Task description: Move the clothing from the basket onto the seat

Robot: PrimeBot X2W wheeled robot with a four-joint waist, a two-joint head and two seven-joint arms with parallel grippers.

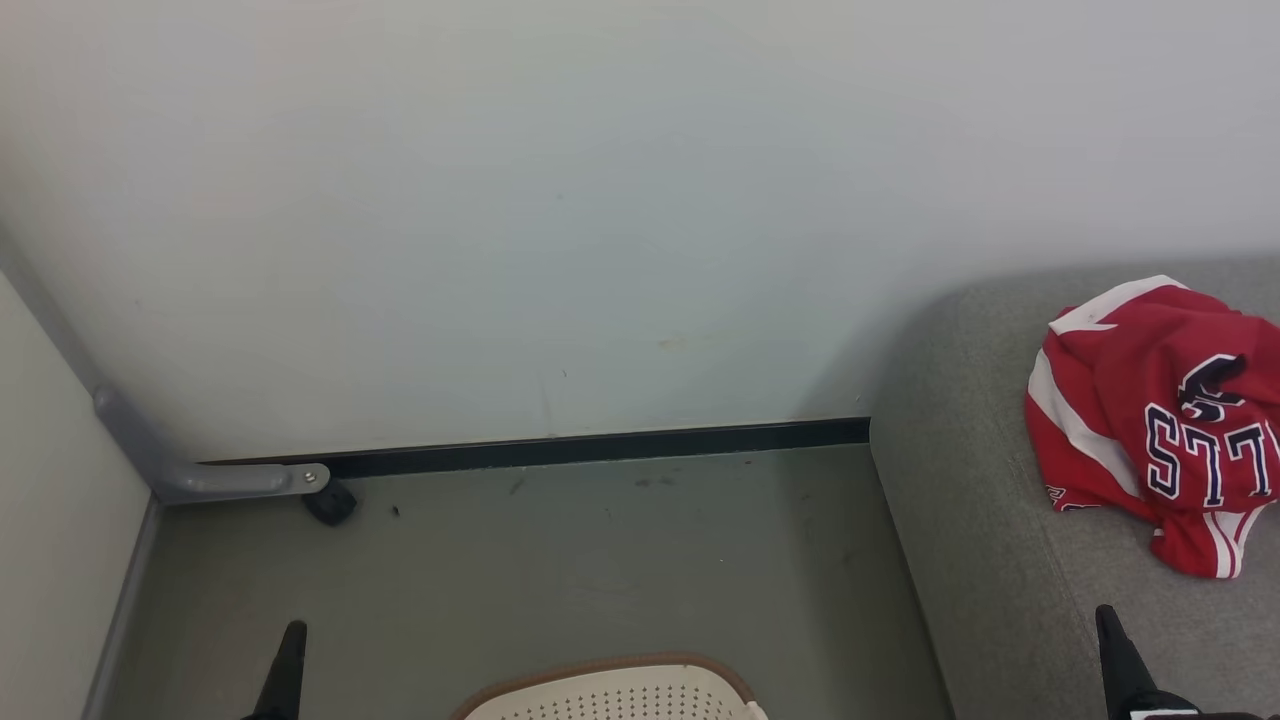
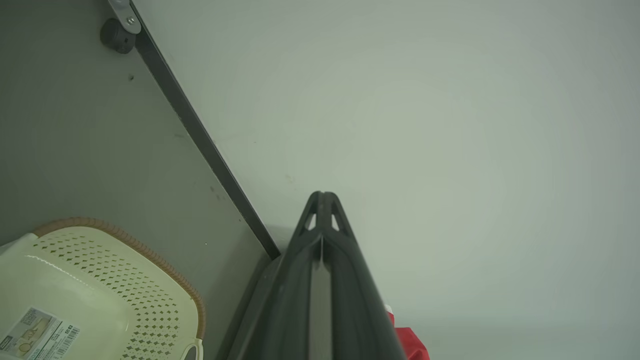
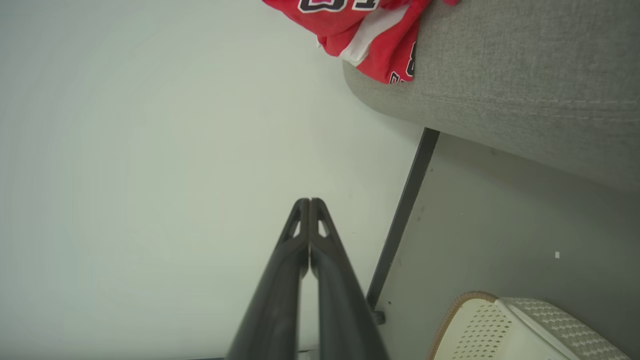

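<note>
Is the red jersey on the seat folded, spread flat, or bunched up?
Bunched up. The jersey lies in a crumpled heap on the seat, its lettering creased and a striped edge poking out.

Dark navy, white-edged letters "LLS" are being shown upside down on the red clothing point(image 1: 1112, 400), and the characters around them are being hidden by folds. A printed label point(image 2: 37, 332) with a barcode is being carried inside the basket point(image 2: 165, 300), its print being rendered too small to read.

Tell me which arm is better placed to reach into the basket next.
Probably the left. The left fingers, shut, stand close beside the basket, while the right fingers are farther off, at the seat near the clothing.
</note>
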